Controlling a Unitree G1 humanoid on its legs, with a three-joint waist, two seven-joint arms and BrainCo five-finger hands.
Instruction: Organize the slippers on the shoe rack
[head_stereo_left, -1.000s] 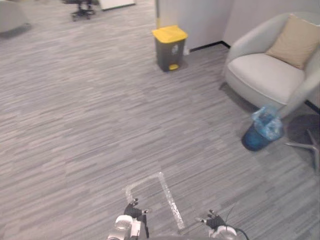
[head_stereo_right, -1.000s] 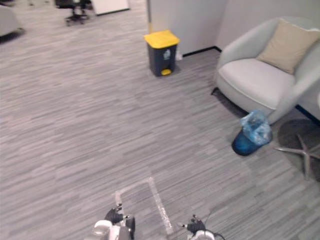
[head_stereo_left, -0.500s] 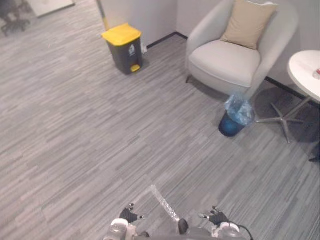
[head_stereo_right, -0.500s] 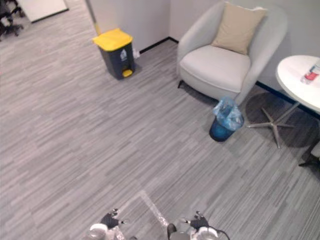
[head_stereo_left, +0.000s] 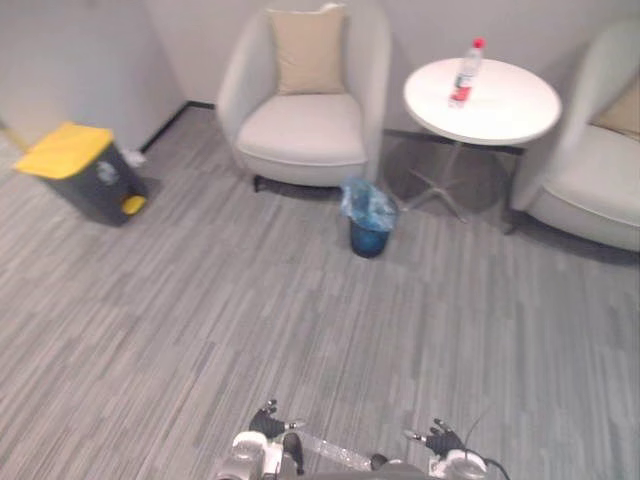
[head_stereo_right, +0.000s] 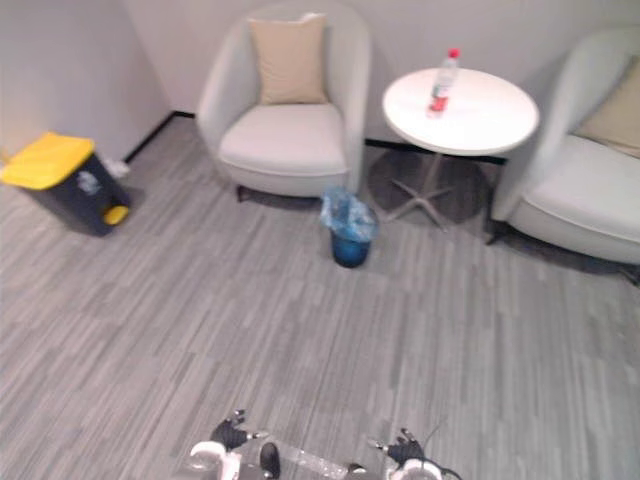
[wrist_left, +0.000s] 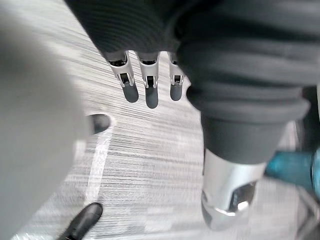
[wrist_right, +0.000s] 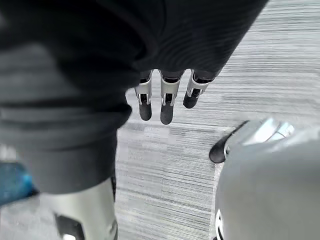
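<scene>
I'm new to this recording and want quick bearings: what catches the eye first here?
A round white table bearing a red-capped bottle stands back right, beside a pale armchair with a beige cushion. A blue bin with a plastic liner sits on the floor before them, a yellow-lidded bin far left. The left hand and right hand hang open near the bottom edge.

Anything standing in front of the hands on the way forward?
Nothing visible nearby: bare carpet lies ahead of the open left hand and right hand. Farther on stand a blue bin, an armchair and a round table. Where the slippers lie: cannot tell.
</scene>
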